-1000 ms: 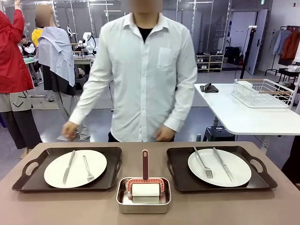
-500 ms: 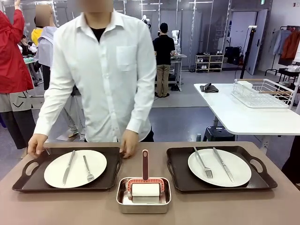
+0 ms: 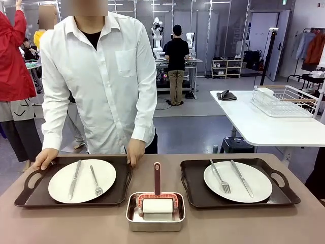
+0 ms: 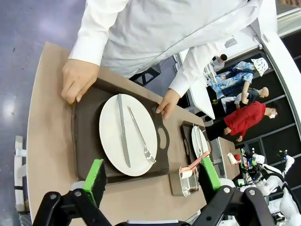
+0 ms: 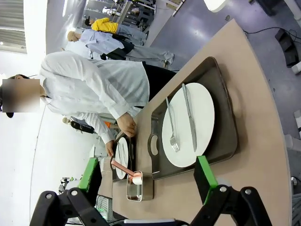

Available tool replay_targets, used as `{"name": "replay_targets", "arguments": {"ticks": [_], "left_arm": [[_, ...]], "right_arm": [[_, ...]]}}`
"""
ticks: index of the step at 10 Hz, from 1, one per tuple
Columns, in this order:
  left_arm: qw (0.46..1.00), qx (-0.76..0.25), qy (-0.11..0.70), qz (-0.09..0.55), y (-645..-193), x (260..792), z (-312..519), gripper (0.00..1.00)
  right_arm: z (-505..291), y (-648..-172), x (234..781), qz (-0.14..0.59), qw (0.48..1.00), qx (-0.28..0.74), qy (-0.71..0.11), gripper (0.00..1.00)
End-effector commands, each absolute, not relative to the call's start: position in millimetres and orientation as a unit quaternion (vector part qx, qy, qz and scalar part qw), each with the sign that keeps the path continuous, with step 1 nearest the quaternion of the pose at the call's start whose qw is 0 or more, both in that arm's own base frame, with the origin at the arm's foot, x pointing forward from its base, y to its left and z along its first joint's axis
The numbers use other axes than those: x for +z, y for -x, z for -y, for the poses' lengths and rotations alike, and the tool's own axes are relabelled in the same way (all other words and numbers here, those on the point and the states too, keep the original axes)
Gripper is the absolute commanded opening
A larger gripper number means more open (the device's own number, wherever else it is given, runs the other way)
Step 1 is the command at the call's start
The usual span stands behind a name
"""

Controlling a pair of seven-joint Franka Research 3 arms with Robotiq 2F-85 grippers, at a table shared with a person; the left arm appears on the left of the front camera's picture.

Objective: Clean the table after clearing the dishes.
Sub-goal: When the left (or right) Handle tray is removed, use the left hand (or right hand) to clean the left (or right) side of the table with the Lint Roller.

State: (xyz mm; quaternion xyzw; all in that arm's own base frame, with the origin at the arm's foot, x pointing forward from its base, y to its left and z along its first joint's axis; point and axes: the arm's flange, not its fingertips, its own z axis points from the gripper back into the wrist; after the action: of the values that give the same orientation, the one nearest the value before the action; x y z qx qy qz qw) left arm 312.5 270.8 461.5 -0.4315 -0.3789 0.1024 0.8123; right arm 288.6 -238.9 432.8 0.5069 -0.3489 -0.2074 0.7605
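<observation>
**Counter** (image 3: 76,223): brown-taupe top across the lower half of the front view. It is still loaded with both place settings.

**Left tray** (image 3: 121,193): dark brown, lower left of the frame. It carries a white plate (image 3: 61,188) with a knife (image 3: 74,180) and a fork (image 3: 95,183) lying on it.

**Right tray** (image 3: 193,193): lower right, same pattern. It carries the second plate (image 3: 259,183) with its own cutlery, and nobody is touching it.

**Steel pan** (image 3: 155,226): bottom centre, between the two trays. A roller (image 3: 157,206) with a white roll and a pink-red handle rests in it, handle pointing toward the far side.

**Person:** one hand (image 3: 45,157) is on the far left corner of the left tray, and the other hand (image 3: 135,151) is on its far right corner.

**Change noted:** a second ago this person stood at centre frame with hands off the trays. They have since stepped to frame left and taken hold of the rim.

**My left gripper** (image 4: 151,162): bottom of the left wrist view. The fingers are spread wide with nothing between the pads, high and short of the left tray.

**My right gripper** (image 5: 146,162): bottom of the right wrist view. It is likewise spread and empty, looking along the counter at the right tray.

**Assessment:** clearing is only beginning, apparently with the left setting, and the right one remains. I judge that wiping must wait until both are gone. The roller is then my likely tool.
</observation>
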Motion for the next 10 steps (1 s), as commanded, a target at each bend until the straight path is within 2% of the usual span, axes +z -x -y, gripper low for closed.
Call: {"name": "replay_targets", "arguments": {"ticks": [1,10], "left_arm": [[0.807,0.099,0.438,0.383,-311.3,462.5,-272.4,1.00],[0.807,0.099,0.438,0.383,-311.3,462.5,-272.4,1.00]], "right_arm": [[238.6,-287.7,434.8,0.352,0.756,-0.207,-0.512,1.00],[238.6,-287.7,434.8,0.352,0.756,-0.207,-0.512,1.00]]}}
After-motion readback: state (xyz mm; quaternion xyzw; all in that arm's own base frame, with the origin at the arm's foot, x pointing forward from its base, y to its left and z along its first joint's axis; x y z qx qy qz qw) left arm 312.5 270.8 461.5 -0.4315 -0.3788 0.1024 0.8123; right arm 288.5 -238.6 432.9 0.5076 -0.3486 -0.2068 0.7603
